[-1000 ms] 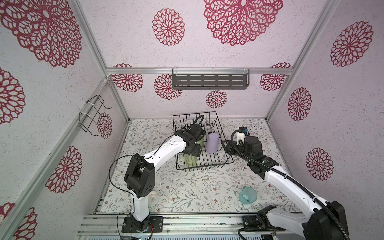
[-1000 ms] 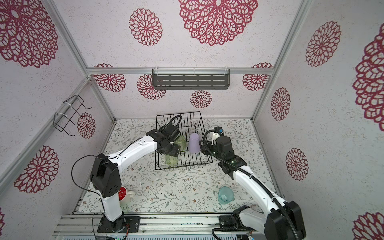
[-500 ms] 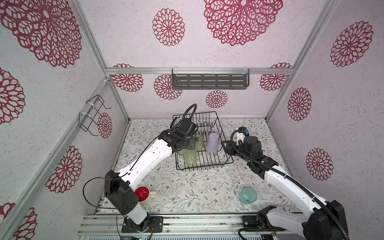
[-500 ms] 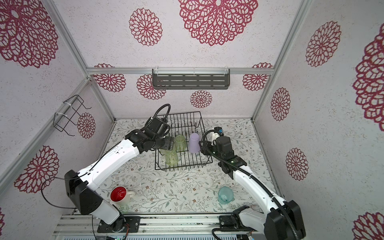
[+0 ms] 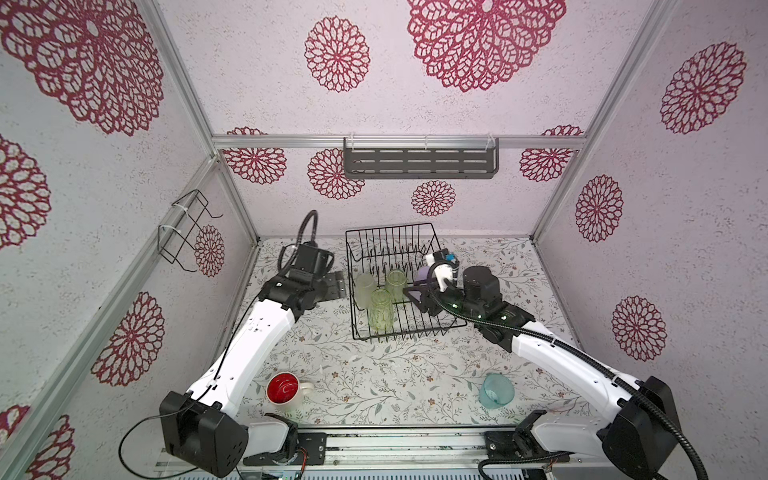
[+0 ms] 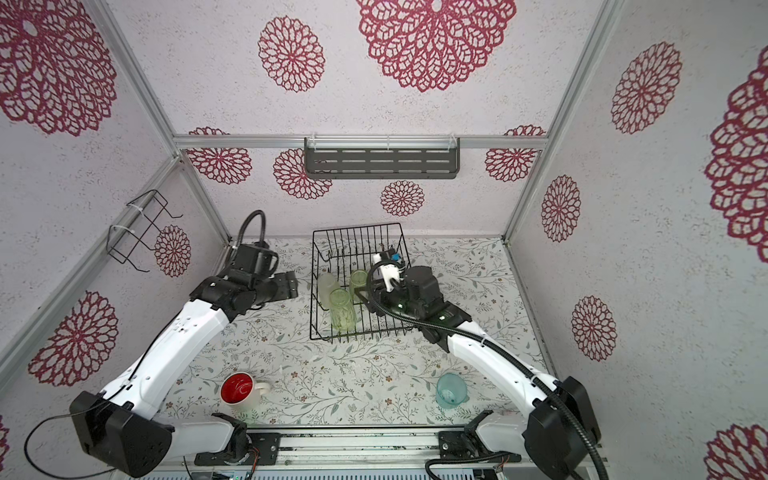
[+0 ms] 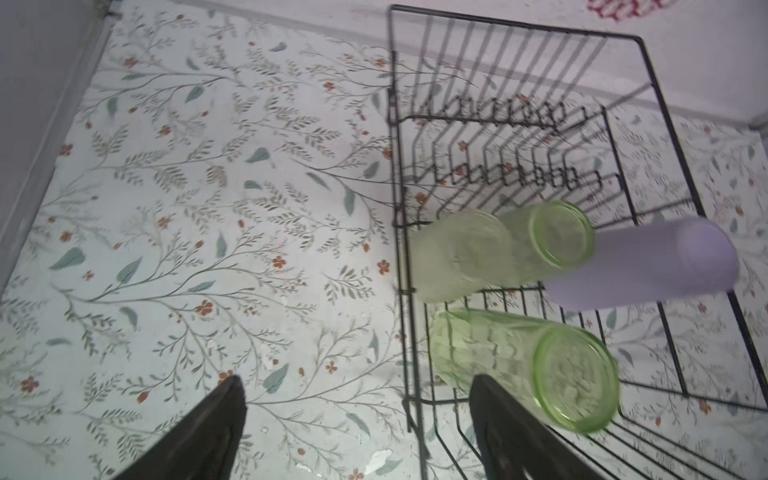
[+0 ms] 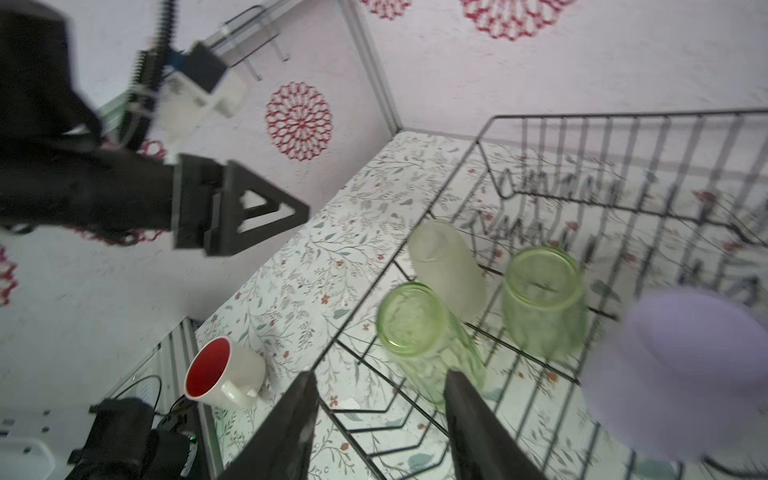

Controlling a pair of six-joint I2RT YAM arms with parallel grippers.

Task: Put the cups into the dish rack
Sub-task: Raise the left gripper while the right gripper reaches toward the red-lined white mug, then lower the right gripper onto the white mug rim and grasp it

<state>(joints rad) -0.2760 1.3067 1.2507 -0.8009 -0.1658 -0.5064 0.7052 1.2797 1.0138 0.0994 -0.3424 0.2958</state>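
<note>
Cups: six. Four are in the rack at frame centre: one frosted whitish tumbler (image 5: 365, 289), one pale green tumbler (image 5: 395, 284), one green patterned glass (image 5: 381, 311), one lilac tumbler (image 5: 424, 274). Two sit outside it near the lower edge: one white red-lined mug (image 5: 284, 388), one teal cup (image 5: 496, 391). Dish rack (image 5: 390, 239): one. Grey slotted shelf (image 5: 419, 164): one. Wire holder (image 5: 185, 232): one. Robot arms: two, the left arm (image 5: 257, 340) and the right arm (image 5: 552, 353).

Dish rack (image 6: 356, 243): black wire, stood far-centre on the floral table.
Rack contents: frosted tumbler (image 6: 325, 286), pale green tumbler (image 6: 358, 281) and green patterned glass (image 6: 341, 313), clustered at its left.
Left gripper (image 6: 289, 286): just outside the rack's left wall.
Right gripper (image 6: 368, 298): over the rack's right half.
Outside the rack: red-lined mug (image 6: 239, 389) near-left, teal cup (image 6: 451, 390) near-right.
</note>
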